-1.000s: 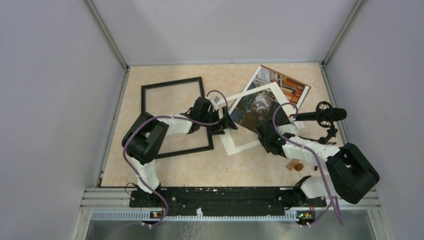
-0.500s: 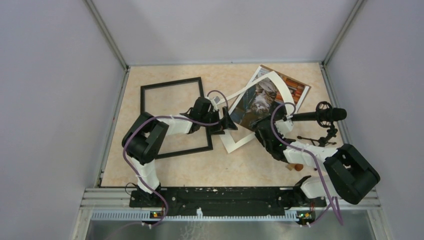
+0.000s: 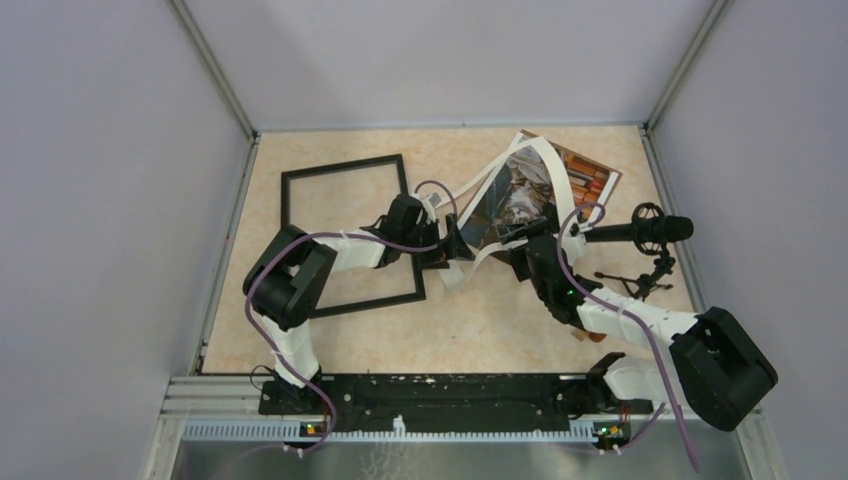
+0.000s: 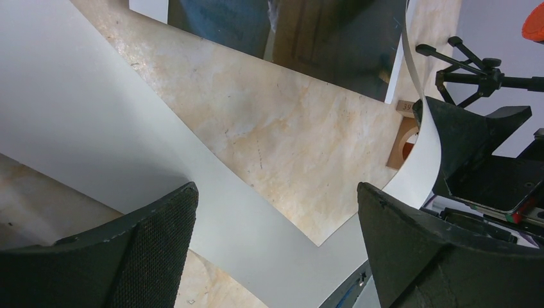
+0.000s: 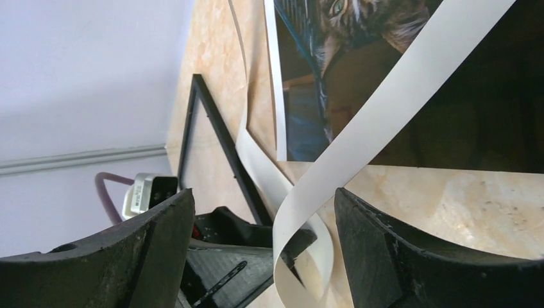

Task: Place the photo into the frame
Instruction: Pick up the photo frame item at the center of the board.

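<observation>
The large rectangular picture frame with a thin black border (image 3: 343, 166) lies flat on the left half of the beige marbled worktop (image 3: 480, 320). Its near right side is partly covered by the left arm. The glossy photo print of a cat before bookshelves (image 3: 515, 200) lies to the right of the frame, outside it, tilted with one corner toward the far right.

The white cardboard mat (image 3: 553, 163) is partly raised off the worktop and twisted. One strip arches over the photo, while another still lies on the worktop by the frame's right side.

The left gripper (image 3: 450, 245) sits low between frame and photo. In its wrist view (image 4: 276, 192) the jaws stand wide apart over a flat strip of the mat (image 4: 83, 122), gripping nothing.

The right gripper (image 3: 525, 245) is at the photo's near edge. Its jaws (image 5: 263, 199) are also wide, and a curling strip of the mat (image 5: 385, 96) passes between them unpinched, with the frame (image 5: 224, 138) and photo (image 5: 308, 122) beyond.

A black microphone on a small stand (image 3: 650, 230) stands at the right edge.
</observation>
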`<act>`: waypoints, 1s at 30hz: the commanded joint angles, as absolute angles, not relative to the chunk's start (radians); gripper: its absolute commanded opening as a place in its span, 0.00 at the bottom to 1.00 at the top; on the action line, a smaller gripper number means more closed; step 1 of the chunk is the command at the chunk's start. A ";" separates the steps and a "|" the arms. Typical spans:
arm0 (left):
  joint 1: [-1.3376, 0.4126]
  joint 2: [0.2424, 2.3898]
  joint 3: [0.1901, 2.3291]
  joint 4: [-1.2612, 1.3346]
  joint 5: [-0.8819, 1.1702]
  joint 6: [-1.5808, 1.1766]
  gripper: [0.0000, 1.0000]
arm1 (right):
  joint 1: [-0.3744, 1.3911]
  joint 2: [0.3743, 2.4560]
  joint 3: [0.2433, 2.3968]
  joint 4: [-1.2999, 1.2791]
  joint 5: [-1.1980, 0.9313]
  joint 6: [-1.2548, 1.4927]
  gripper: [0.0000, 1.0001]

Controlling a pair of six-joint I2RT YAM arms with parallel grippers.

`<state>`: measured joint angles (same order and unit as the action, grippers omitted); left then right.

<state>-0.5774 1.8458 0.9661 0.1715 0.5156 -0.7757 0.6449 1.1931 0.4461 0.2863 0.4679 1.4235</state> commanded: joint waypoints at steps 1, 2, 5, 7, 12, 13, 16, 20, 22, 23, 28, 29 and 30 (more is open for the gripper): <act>-0.578 1.829 0.937 0.098 0.498 -0.762 0.98 | 0.640 1.165 0.447 0.346 0.426 1.508 0.78; -0.578 1.828 0.937 0.097 0.497 -0.761 0.98 | 0.641 1.162 0.452 0.329 0.421 1.523 0.78; -0.578 1.825 0.940 0.097 0.495 -0.763 0.98 | 0.640 1.163 0.467 0.255 0.397 1.588 0.78; -0.577 1.825 0.942 0.099 0.497 -0.766 0.98 | 0.642 1.165 0.467 0.226 0.374 1.641 0.78; -0.578 1.821 0.946 0.097 0.496 -0.767 0.98 | 0.655 1.177 0.466 0.176 0.332 1.738 0.78; -0.578 1.819 0.946 0.096 0.494 -0.767 0.98 | 0.657 1.179 0.461 0.186 0.329 1.745 0.78; -0.577 1.814 0.945 0.095 0.493 -0.769 0.98 | 0.658 1.181 0.448 0.211 0.323 1.764 0.77; -0.578 1.812 0.942 0.091 0.487 -0.766 0.98 | 0.658 1.153 0.451 0.193 0.327 1.768 0.75; -0.577 1.811 0.942 0.091 0.487 -0.766 0.98 | 0.664 1.131 0.449 0.178 0.333 1.766 0.74; -0.577 1.811 0.942 0.091 0.487 -0.766 0.98 | 0.668 1.121 0.453 0.156 0.336 1.770 0.74; -0.578 1.823 0.950 0.092 0.490 -0.767 0.98 | 0.675 1.078 0.453 0.093 0.347 1.794 0.76; -0.579 1.823 0.951 0.092 0.490 -0.767 0.98 | 0.676 1.072 0.448 0.094 0.349 1.802 0.77; -0.580 1.824 0.951 0.092 0.490 -0.768 0.98 | 0.676 1.071 0.442 0.100 0.353 1.805 0.77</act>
